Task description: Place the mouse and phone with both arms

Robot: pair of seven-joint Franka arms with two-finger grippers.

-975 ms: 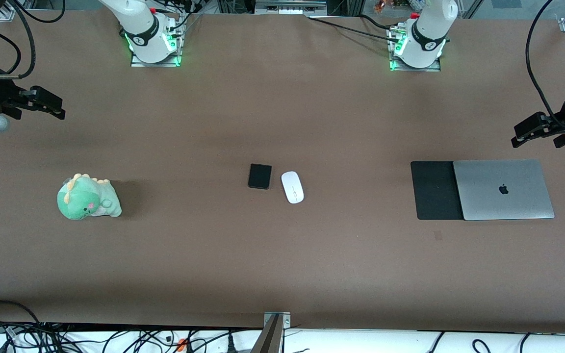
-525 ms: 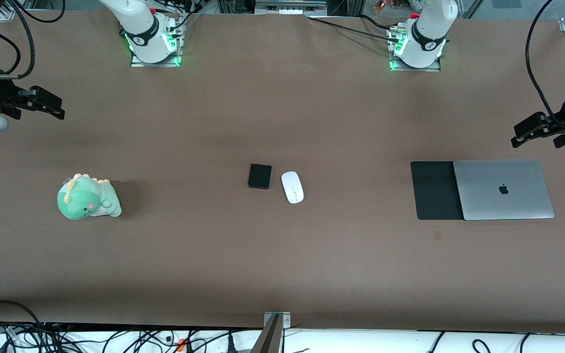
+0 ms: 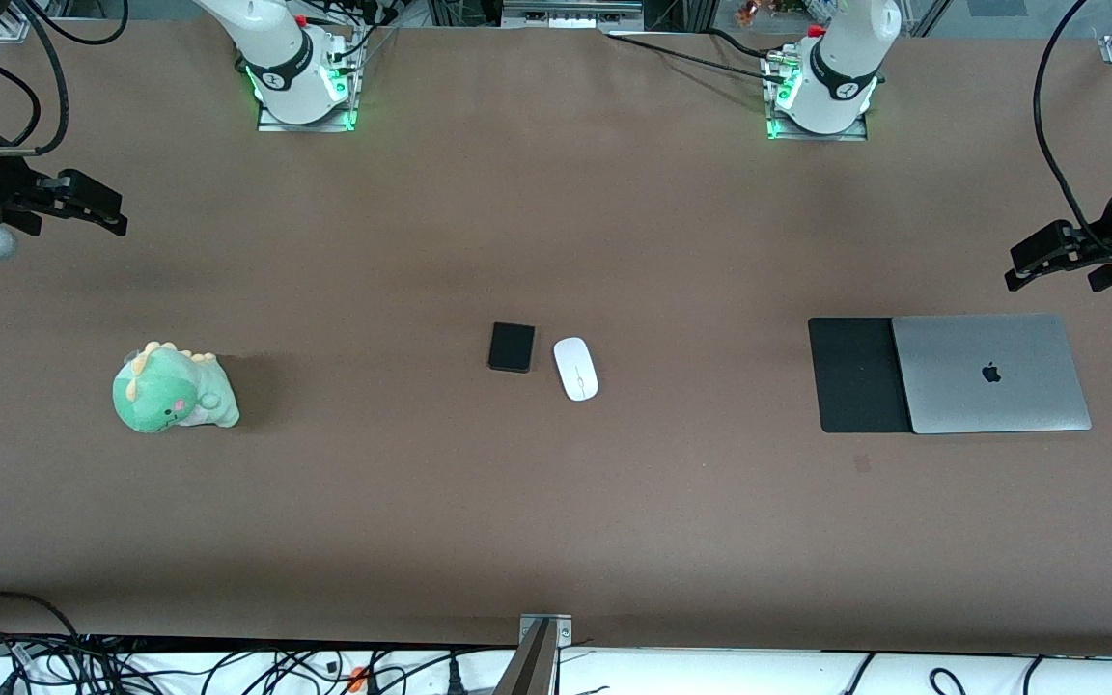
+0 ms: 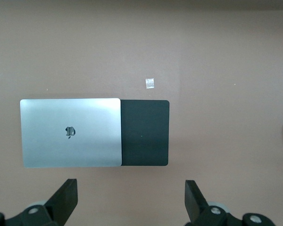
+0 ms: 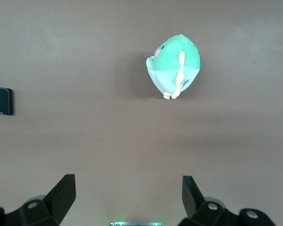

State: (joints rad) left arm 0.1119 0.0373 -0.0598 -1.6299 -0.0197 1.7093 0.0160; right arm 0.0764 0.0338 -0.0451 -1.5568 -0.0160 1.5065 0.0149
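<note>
My right gripper (image 3: 104, 210) hangs spread wide and empty over the right arm's end of the table. One dinosaur plush (image 3: 173, 388), one phone (image 3: 512, 347), one mouse (image 3: 575, 368) just beside it mid-table, one mouse pad (image 3: 853, 375), one laptop (image 3: 990, 373). My left gripper (image 3: 1037, 263) likewise hangs spread and empty. Nothing grasped or placed yet, I'd say.

Two white jointed arms, the right arm (image 3: 271, 43) and the left arm (image 3: 850, 48), each carry a black joint band with a small white mark and rise from metal base plates lit by green lamps, with red fittings and black cables at the bases. The right gripper (image 3: 83, 208) and left gripper (image 3: 1048, 256) are black with angular two-finger jaws, joined to rounded grey-white wrist caps trailing looped black cables. In the wrist views each finger (image 4: 63, 200) (image 5: 61, 193) appears as a matt black wedge above a black mount with pale round screw heads.
</note>
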